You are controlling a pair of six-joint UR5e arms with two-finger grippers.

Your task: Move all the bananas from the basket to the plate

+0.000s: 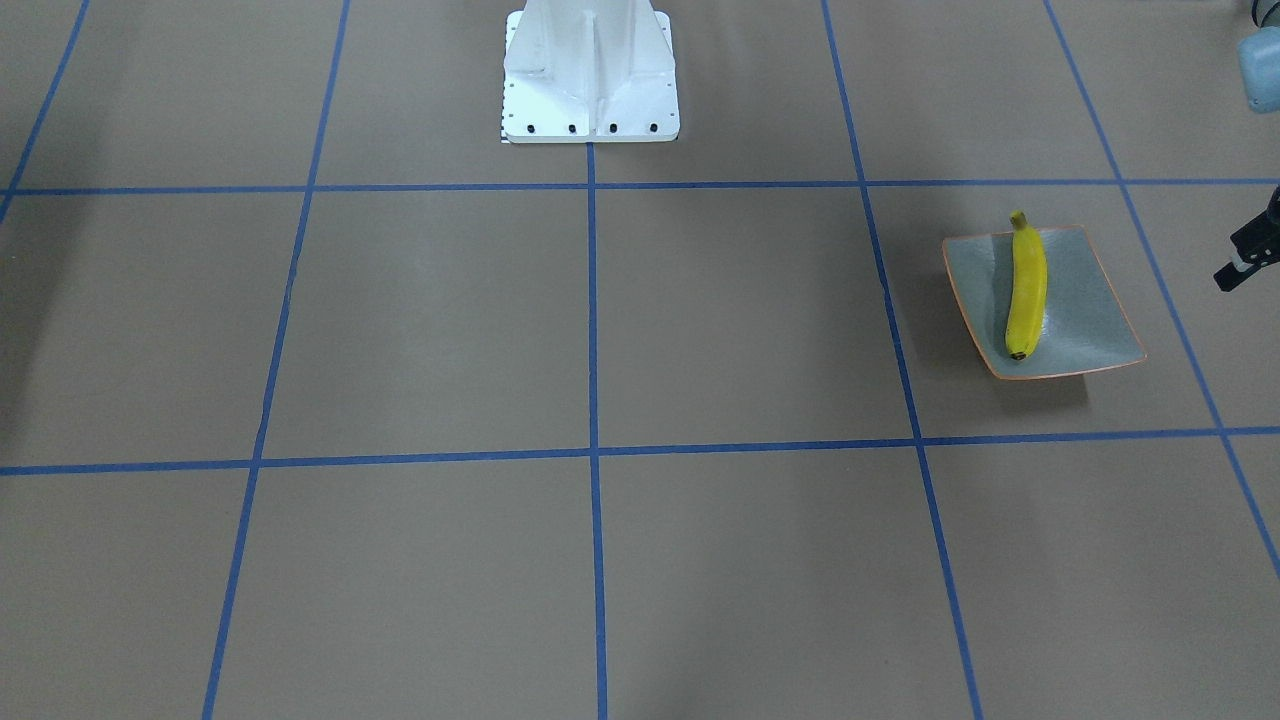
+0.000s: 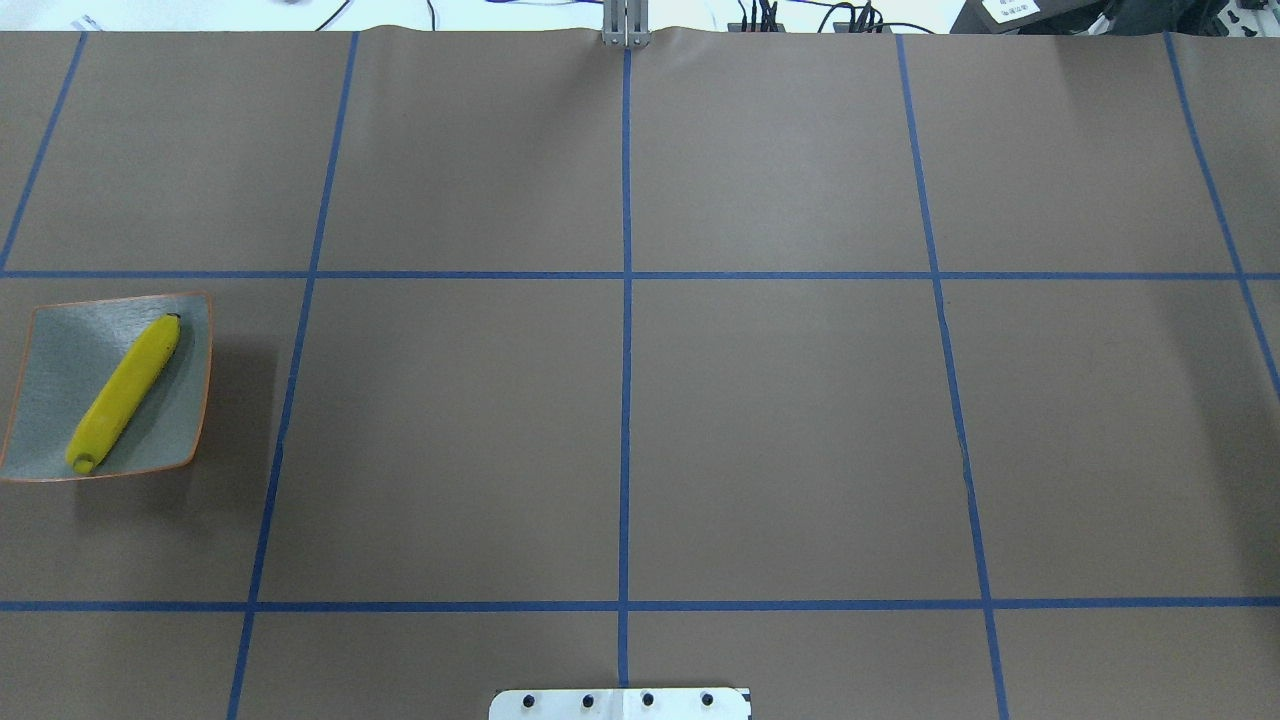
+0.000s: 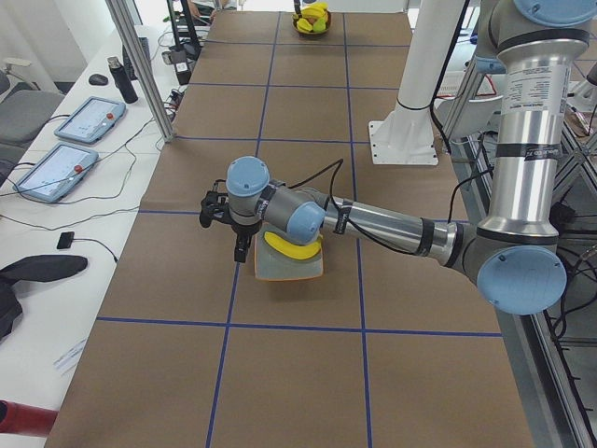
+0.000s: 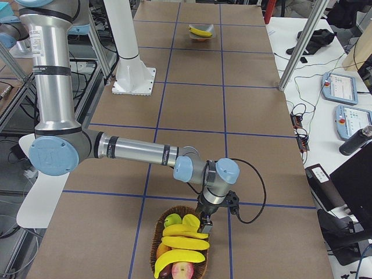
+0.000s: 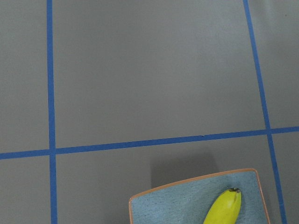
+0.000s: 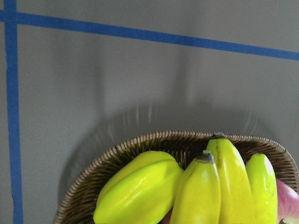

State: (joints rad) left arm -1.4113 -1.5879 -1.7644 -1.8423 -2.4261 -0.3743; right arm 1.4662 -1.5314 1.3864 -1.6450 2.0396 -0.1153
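At the left end of the table the plate [image 2: 45, 345] sits alone in its taped square. One banana [image 2: 125, 392] lies slantwise in its hollow, where the curved sides should stop it rolling. The left gripper [image 3: 233, 233] hangs just beside the plate on its outer side, clear of the fruit. I cannot tell whether its fingers are spread or pressed together, and its wrist camera shows nothing between them.

The middle of the table is brown paper crossed by blue tape [image 2: 626, 400], with the white pedestal [image 2: 620, 703] at the near edge.

Well apart at the right end stands the wicker basket [image 6: 140, 140]. It holds the other bananas [image 6: 219, 186], three by my count, along with a yellow-green fruit [image 6: 140, 186] and a red one [image 4: 183, 272]. The right gripper [image 4: 206, 224] points down over the basket's rim, touching nothing I can see. Whether its fingers are parted I cannot tell. I'd judge it is lining up for the next banana, with three left to move. Plate and basket are at opposite ends, so each arm seems to tend its own.

I can read no label or writing anywhere.
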